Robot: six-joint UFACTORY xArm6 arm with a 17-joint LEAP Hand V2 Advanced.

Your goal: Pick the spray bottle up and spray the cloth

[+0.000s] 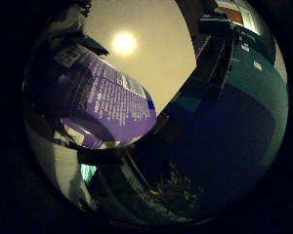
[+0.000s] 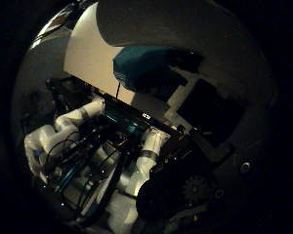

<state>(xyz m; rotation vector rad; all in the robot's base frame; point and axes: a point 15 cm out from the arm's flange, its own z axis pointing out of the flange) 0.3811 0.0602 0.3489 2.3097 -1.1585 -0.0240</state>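
A: Where is the spray bottle (image 1: 105, 100) seen?
B: Left of the little-finger view, close to the palm.
A: The hand (image 1: 224, 112)?
B: Closure cannot be told.
A: Handling?
B: Judged light, rigid, slick; best gripped at the neck.

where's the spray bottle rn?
The spray bottle shows in the little finger side palm view, filling much of it, so it is close to the palm, beside the hand's teal and black parts, with a ceiling light behind.
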